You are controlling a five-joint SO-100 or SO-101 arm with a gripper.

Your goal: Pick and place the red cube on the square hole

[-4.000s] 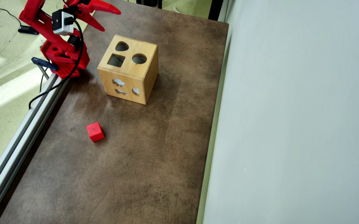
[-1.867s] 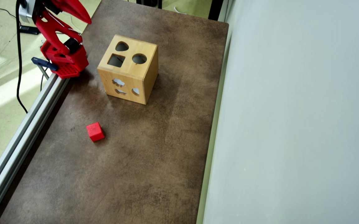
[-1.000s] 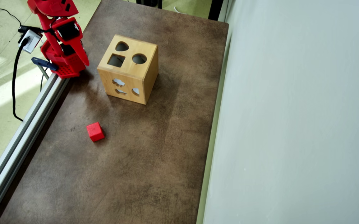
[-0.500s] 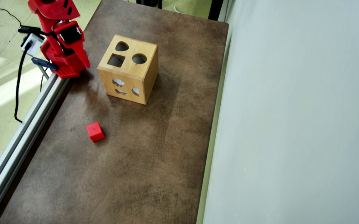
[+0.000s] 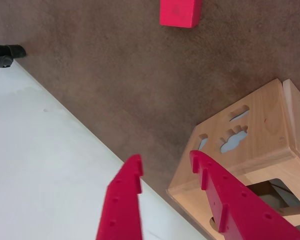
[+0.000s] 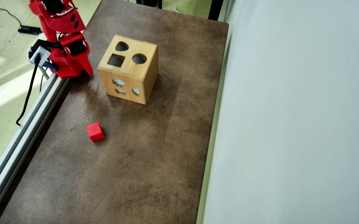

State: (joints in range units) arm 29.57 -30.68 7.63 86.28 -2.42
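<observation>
The red cube [image 6: 95, 132] lies on the brown table top, well in front of the wooden box [image 6: 129, 81] and apart from it. The wrist view shows the red cube [image 5: 180, 12] at the top edge. On the box's top face, the square hole [image 6: 116, 60] sits beside a round cutout and a heart-like one. In the wrist view the square hole [image 5: 270, 189] is partly hidden behind one finger. My red gripper [image 6: 87, 69] hangs near the arm's base, left of the box and pointing down. In the wrist view the gripper [image 5: 166, 159] is open with nothing between its fingers.
An aluminium rail [image 6: 27, 124] runs along the table's left edge. A pale wall panel [image 6: 291, 124] borders the right side. The arm's red base [image 6: 64, 67] is clamped at the rail. A black cable [image 6: 27, 96] hangs over the floor.
The arm has swung round from pointing over the box's far side and has lowered. Its gripper now points down beside the box's left side. Cube and box have not moved.
</observation>
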